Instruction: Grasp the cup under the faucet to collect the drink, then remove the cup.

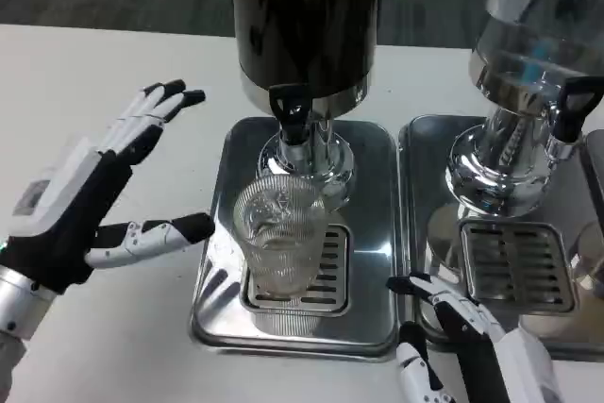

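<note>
- The right hand [472, 346] is seen at the bottom edge, nearest of all; its fingers are spread apart and nothing is held in it; it hangs over the front rim of the trays, near the cup but not touching it.
- The left hand [104, 186] is seen at the left, over the white surface [113, 73]; its fingers are wide apart and nothing is held; its thumb is pointed at the cup and is just beside the tray edge.
- The clear ribbed cup [279, 238] is stood upright on the slotted grate [326, 276] of a shiny metal tray [373, 233]; it is placed right under the black faucet [291, 110]; whether any drink is in it cannot be told.
- Behind the cup, a dark drink dispenser [307, 16] is set on a shiny round base.
- At the right, a second tray [425, 167] with its own grate is seen; a clear dispenser [538, 25] is stood on it, farther back.
</note>
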Robot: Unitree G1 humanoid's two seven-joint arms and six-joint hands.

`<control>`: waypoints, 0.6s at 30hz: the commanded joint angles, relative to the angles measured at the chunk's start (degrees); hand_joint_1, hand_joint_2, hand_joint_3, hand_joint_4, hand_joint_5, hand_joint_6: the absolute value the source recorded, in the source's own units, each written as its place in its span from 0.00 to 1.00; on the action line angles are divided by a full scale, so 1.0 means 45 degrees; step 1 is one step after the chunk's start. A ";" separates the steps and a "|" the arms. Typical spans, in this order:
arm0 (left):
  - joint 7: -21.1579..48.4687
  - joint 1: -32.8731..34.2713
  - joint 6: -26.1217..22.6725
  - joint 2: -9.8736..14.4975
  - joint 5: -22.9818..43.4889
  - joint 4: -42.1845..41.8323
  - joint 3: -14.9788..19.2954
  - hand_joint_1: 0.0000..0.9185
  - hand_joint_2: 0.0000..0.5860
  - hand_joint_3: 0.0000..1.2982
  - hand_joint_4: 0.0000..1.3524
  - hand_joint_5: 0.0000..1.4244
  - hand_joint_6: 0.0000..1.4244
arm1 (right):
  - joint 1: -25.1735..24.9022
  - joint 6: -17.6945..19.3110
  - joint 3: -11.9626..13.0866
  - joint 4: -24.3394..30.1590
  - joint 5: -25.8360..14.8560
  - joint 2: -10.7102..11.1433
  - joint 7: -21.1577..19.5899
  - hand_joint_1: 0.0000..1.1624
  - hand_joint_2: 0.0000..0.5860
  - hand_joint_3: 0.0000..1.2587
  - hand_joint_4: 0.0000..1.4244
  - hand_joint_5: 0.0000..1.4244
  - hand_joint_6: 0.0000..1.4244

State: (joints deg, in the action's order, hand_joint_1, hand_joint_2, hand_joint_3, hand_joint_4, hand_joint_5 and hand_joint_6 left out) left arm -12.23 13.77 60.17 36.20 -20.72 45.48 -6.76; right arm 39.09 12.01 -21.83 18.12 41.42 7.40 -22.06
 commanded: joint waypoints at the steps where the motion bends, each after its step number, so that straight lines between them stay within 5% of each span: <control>1: 0.3499 -0.0021 0.0355 0.0326 0.4487 -0.0442 0.0496 0.00 0.15 0.12 0.04 0.07 0.17 | -0.0271 0.0005 -0.0015 -0.0120 -0.0100 -0.0016 0.0113 0.18 0.87 0.25 0.13 0.12 0.07; 3: 0.5883 0.0123 -0.0285 0.0213 0.6950 -0.0825 0.0702 0.00 0.16 0.15 0.07 0.09 0.18 | -0.0429 0.0017 0.0002 -0.0227 -0.0117 -0.0010 0.0106 0.18 0.87 0.25 0.13 0.12 0.06; 9: 1.3339 0.0860 -0.5693 0.0082 1.2792 -0.2430 0.1890 0.00 0.17 0.19 0.11 0.12 0.21 | -0.0649 0.0033 0.0031 -0.0467 -0.0155 -0.0054 -0.0055 0.18 0.87 0.25 0.13 0.12 0.05; 18: 1.7731 0.1990 -1.3045 0.0435 1.4620 -0.3786 0.3542 0.00 0.12 0.19 0.11 0.11 0.21 | -0.0923 0.0135 0.0016 -0.0749 -0.0207 -0.0208 -0.0230 0.18 0.87 0.25 0.14 0.11 0.03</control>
State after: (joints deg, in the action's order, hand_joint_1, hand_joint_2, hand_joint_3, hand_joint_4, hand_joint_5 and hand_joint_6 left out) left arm 63.98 20.51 8.62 37.02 43.68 30.53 7.71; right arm 35.51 12.02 -21.77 15.60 40.78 6.99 -22.08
